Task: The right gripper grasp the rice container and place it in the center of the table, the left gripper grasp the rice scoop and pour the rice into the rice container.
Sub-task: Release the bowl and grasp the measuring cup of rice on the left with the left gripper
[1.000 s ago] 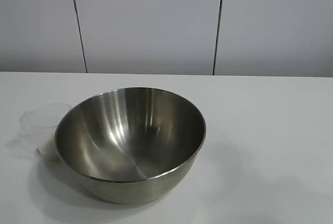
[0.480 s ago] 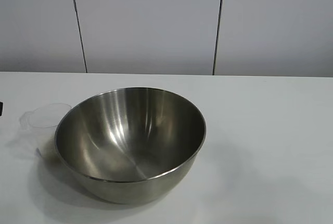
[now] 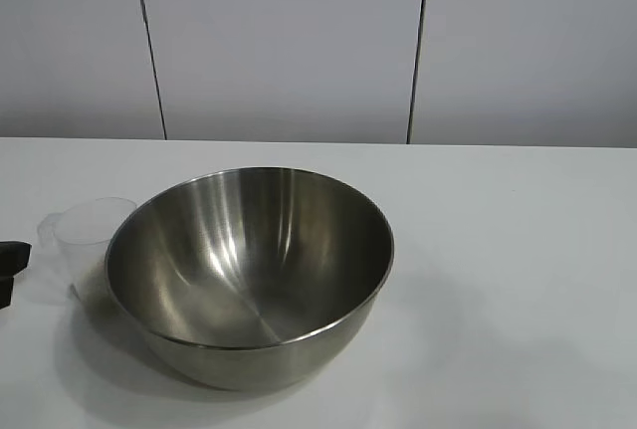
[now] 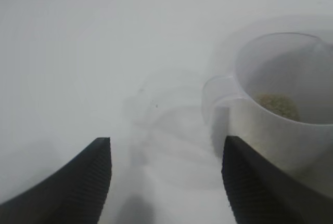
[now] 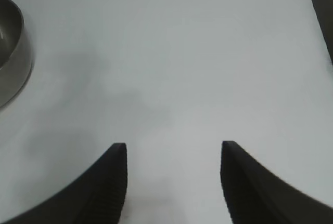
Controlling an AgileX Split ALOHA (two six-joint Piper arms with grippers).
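Black ribbed fingers of the left tool stand open at the worktop's nine o'clock edge. Just beyond, touching the rice container's nine o'clock side, the rice scoop looks light, thin and slippery; pinch its wall gently. Frosted plastic blurs the rice. The right tool, open and empty, idles apart.

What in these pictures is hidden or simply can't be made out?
- Left pincer: in the outside view only a black bit shows at the left edge; the arm is cut off.
- Right pincer: absent from the outside view; its own camera shows just the fingertips.
- Plastic cup: its right side hides behind the steel bowl.
- Rice: a blurred patch in the cup; single grains can't be told.
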